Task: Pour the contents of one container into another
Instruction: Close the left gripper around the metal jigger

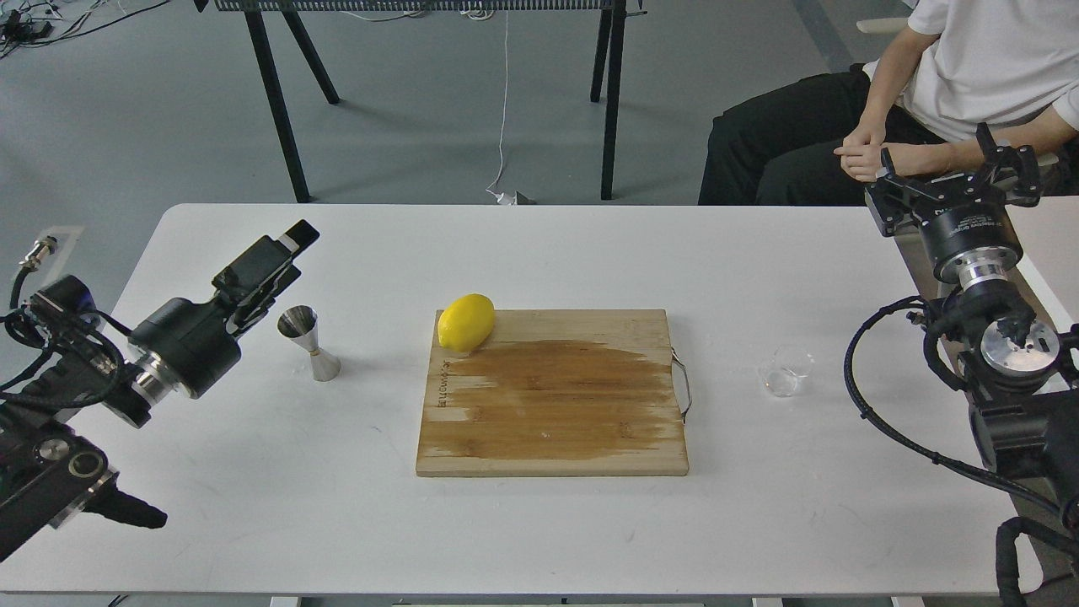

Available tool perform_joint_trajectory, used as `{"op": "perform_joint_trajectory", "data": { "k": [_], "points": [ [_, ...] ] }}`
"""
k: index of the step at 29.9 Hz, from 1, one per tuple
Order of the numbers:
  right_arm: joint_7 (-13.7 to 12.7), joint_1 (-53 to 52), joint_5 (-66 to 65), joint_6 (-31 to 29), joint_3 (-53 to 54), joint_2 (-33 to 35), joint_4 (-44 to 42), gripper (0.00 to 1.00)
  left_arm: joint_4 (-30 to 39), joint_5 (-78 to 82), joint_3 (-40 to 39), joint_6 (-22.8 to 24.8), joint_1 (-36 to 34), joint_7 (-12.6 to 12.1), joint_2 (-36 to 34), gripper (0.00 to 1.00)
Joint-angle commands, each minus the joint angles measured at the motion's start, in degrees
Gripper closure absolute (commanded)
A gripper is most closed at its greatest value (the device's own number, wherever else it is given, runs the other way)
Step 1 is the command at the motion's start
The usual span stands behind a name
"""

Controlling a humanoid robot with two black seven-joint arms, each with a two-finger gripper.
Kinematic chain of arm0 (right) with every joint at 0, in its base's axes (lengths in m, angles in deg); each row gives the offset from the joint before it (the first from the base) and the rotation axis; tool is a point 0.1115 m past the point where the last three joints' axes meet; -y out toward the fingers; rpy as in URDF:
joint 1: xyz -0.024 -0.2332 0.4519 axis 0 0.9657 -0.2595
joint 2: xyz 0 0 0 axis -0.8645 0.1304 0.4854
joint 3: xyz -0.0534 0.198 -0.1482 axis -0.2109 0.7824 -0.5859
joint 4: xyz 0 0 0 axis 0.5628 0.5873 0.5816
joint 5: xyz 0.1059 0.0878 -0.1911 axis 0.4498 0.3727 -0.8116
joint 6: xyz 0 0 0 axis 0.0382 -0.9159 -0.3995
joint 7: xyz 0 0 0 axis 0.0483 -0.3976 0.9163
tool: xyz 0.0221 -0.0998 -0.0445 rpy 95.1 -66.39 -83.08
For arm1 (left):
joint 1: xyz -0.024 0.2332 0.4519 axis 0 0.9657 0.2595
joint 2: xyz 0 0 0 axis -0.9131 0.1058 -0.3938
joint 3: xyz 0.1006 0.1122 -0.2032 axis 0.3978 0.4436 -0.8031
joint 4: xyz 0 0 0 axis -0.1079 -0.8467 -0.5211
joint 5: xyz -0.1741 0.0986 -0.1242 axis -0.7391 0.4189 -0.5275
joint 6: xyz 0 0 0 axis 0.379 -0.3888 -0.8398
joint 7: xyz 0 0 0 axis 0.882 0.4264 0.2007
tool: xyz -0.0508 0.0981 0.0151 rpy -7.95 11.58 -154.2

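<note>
The small clear glass cup (784, 371) stands upright on the white table (539, 523), right of the cutting board. The steel hourglass jigger (309, 342) stands upright left of the board. My left gripper (285, 253) hovers just up and left of the jigger without touching it; it is seen side-on, so its fingers cannot be told apart. My right gripper (952, 173) is raised at the table's far right edge, well behind and to the right of the cup. Its two fingers are spread wide with nothing between them.
A wooden cutting board (552, 396) with a wet stain lies mid-table, and a yellow lemon (465, 322) rests on its back left corner. A seated person (893, 110) is behind the right corner. Black table legs (278, 110) stand beyond.
</note>
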Motion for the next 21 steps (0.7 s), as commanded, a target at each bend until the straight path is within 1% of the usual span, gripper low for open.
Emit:
{"op": "perform_joint_trajectory", "data": {
  "k": [1, 4, 6, 9, 12, 16, 21],
  "points": [
    [0.0, 0.15, 0.02, 0.0, 0.06, 0.45, -0.01, 0.0, -7.26, 13.15, 2.89, -6.42, 1.32, 0.32, 0.88, 0.07],
    [0.0, 0.16, 0.02, 0.0, -0.12, 0.45, -0.01, 0.0, -14.37, 19.92, 5.35, -10.46, 0.88, 1.9, 1.58, 0.1],
    [0.0, 0.5, 0.02, 0.0, -0.29, 0.45, 0.08, 0.0, -18.6, 23.26, 6.32, -13.01, -0.35, 1.99, 3.59, 0.1],
    [0.0, 2.0, 0.02, 0.0, -0.56, 0.45, 1.04, 0.0, -25.89, 29.59, 8.69, -15.13, -3.25, 1.99, 6.93, 0.1],
    [0.0, 3.14, 0.02, 0.0, -0.56, 0.8, 2.63, 0.0, -31.96, 34.52, 10.02, -18.29, -5.18, 1.73, 10.53, 0.1],
    [0.0, 3.32, 0.02, 0.0, -0.56, 1.24, 2.98, 0.0, -37.33, 36.55, 10.28, -18.47, -8.52, 1.64, 14.23, 0.1],
    [0.0, 3.32, -0.07, 0.0, -0.29, 1.33, 2.98, 0.0, -41.81, 36.99, 15.28, -18.74, -13.09, 1.56, 15.99, 0.11]
  ]
}}
